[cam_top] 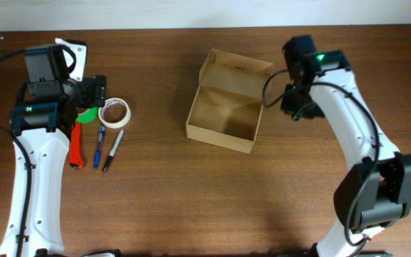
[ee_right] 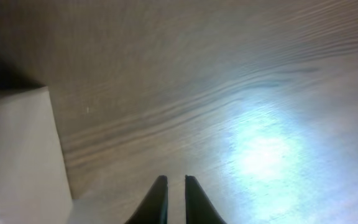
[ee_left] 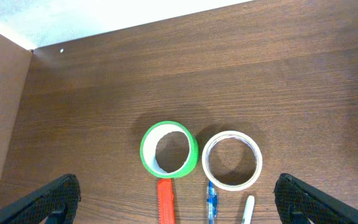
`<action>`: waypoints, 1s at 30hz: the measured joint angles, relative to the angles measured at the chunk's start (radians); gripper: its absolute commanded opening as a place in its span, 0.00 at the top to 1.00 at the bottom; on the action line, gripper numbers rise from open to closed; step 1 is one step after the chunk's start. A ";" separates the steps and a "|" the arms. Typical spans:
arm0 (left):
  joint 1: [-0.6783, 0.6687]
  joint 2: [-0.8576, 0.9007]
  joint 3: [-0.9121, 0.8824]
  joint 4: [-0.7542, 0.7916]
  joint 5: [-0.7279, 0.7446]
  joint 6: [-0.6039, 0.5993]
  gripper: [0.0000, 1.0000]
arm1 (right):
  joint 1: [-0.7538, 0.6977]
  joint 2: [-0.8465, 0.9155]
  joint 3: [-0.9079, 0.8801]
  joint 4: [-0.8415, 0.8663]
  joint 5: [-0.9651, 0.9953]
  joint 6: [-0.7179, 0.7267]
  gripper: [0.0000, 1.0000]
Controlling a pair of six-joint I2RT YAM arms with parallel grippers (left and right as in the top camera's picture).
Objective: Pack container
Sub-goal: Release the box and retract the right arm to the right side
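My L gripper [ee_left: 178,200] hangs spread wide over the green tape roll [ee_left: 169,149] & white roll [ee_left: 232,160]. Container [cam_top: 223,118] is mid-table, mouth up. Its flap is open at the far side, so box+flap run near-to-far, slightly skewed. My R gripper [ee_right: 173,186], clenched on nothing, is low just right of it.

The left wrist view's lower edge crops the red tool [ee_left: 166,202], blue pen [ee_left: 212,205] and white-tipped pen [ee_left: 248,208]; the right wrist view shows the container [ee_right: 17,149] blurred.

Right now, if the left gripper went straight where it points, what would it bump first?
The left gripper would probably meet the green tape roll first, lying between its open fingers; depth is unclear.
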 measured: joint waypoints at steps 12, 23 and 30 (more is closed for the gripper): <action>0.000 0.000 0.000 0.000 0.000 0.000 0.01 | 0.007 0.000 -0.173 0.208 -0.224 -0.075 0.96; 0.000 0.000 0.000 0.000 0.000 0.000 0.00 | 0.128 0.008 -0.185 0.351 -0.304 -0.076 0.96; 0.000 0.000 0.000 0.000 0.000 0.000 0.00 | 0.176 0.032 -0.187 0.407 -0.337 -0.074 0.96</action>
